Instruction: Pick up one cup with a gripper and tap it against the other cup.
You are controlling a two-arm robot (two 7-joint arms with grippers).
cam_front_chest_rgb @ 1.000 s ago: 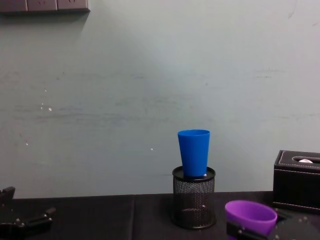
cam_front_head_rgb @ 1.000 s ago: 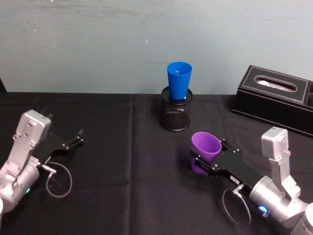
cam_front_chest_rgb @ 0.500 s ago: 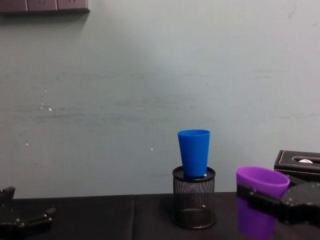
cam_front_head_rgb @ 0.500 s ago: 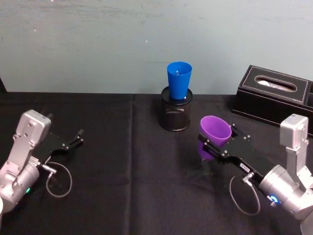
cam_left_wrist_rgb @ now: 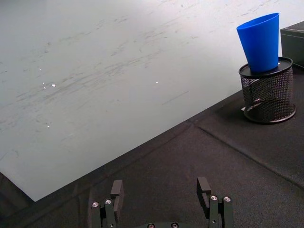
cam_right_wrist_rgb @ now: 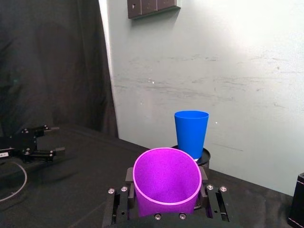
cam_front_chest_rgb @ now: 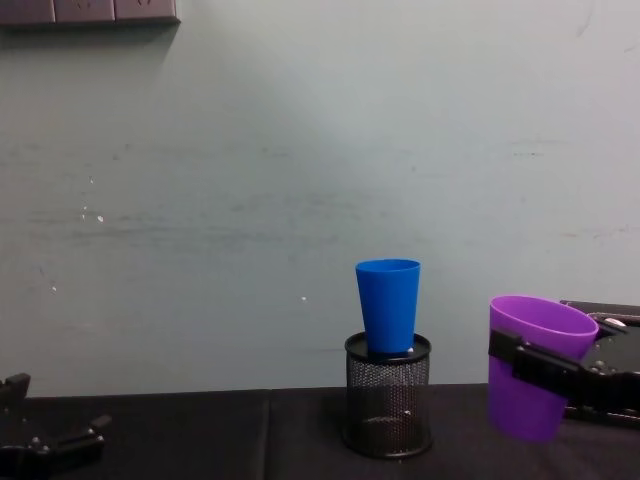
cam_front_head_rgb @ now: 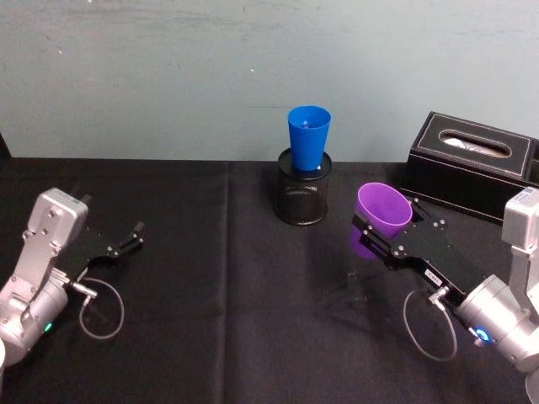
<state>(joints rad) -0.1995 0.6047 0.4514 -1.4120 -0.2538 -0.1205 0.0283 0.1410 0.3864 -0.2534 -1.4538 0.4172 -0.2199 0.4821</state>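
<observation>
Right tool pinches the purple cup aloft, right of the blue cup

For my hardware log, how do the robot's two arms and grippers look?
Both arms are silver cylinders with a silver wrist block and a looped light grey cable. The left gripper and right gripper are black with short fingers; the right bears a white label.

A black wire-mesh pen holder stands upside down at 12 o'clock on the black-clothed surface, near its far edge. A black tissue box sits at 2 o'clock, well apart from it. Behind them is a pale teal wall, with a dark wall plate high at 10 o'clock.
</observation>
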